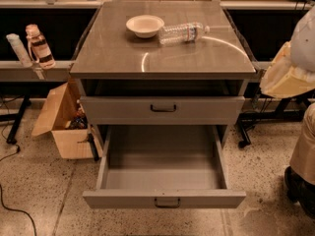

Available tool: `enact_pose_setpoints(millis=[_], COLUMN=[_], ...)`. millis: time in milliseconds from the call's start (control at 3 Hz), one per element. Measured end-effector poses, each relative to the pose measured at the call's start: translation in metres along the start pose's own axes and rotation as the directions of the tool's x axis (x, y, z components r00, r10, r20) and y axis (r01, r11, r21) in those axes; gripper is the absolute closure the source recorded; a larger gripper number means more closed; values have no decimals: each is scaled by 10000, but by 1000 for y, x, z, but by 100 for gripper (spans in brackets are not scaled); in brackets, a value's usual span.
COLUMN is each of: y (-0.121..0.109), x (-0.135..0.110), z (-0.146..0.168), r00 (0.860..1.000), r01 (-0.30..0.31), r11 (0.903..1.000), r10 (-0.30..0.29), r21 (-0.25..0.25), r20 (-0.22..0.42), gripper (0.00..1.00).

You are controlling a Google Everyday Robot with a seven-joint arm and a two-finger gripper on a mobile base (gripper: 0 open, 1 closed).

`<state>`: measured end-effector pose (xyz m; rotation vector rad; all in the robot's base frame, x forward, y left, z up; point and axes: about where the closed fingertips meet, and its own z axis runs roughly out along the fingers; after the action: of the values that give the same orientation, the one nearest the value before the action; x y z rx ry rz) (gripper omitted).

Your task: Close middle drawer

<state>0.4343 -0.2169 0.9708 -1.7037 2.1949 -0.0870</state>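
Observation:
The middle drawer (165,199) is grey metal and stands pulled far out toward me, low in the camera view. It is empty inside, and a small dark pull handle (167,202) sits at the centre of its front. Above it the top drawer (162,110) is shut. The lowest drawer is hidden under the open one. My gripper is in view at the right edge. White and cream parts of my arm (290,75) show at the right edge, to the right of the cabinet and apart from it.
A white bowl (144,25) and a lying plastic bottle (181,33) rest on the cabinet top (123,58). An open cardboard box (61,119) stands on the floor at the left. A bottle (38,45) is on the left shelf. My base (302,156) is at the right.

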Motion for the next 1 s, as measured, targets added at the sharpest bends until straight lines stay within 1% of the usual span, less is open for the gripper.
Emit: enact_pose_setpoints(millis=[333,667,1000], y=[17,30,49], x=[18,28,33], z=[33,56,77], r00=[9985,9955,9934], r01=[-330,-363,300], r11=[9980,9943,9896], r10=[353,448,-140], r21=[-540,-1002,-1404], r20=[422,840,1137], gripper=[100,100,100])
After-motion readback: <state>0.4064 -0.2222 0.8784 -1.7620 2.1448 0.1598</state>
